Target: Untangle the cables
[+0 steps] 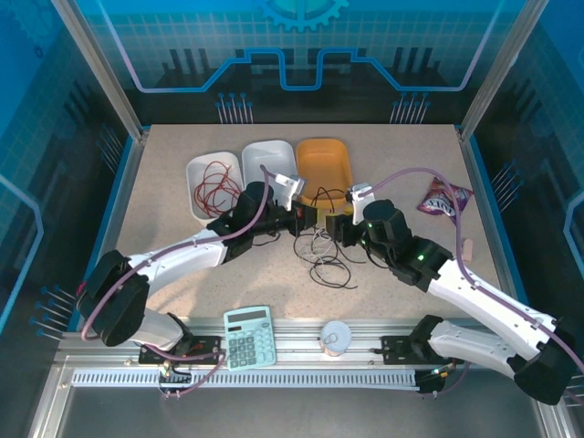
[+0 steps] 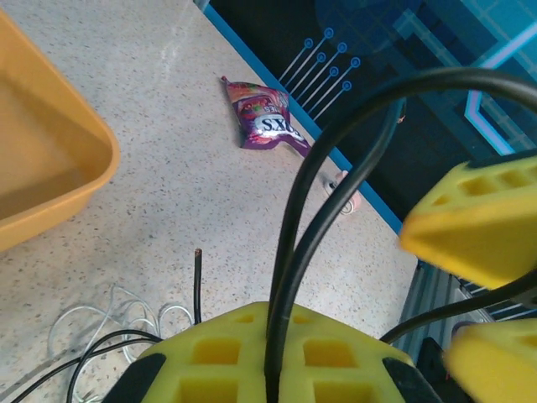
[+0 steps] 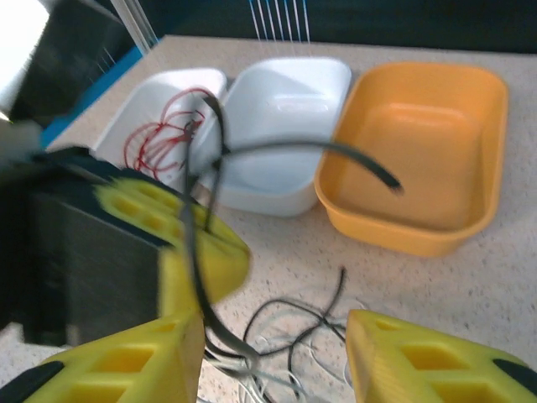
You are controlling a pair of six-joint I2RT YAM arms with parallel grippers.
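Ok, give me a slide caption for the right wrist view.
Right gripper open above tangled cables; left gripper clamps a black cable; red cable lies in the leftmost white tray.

A robotics lab test cell: the speckled beige counter [image 1: 411, 155] is fenced from 9 through 12 to 3 o'clock by bare aluminium frame posts [image 1: 99, 66] and translucent blue panels printed with circuit-style graphics [image 1: 301, 50]. At 6 o'clock a slotted aluminium rail [image 1: 301, 356] carries two white-and-black robot arms [image 1: 182, 255].
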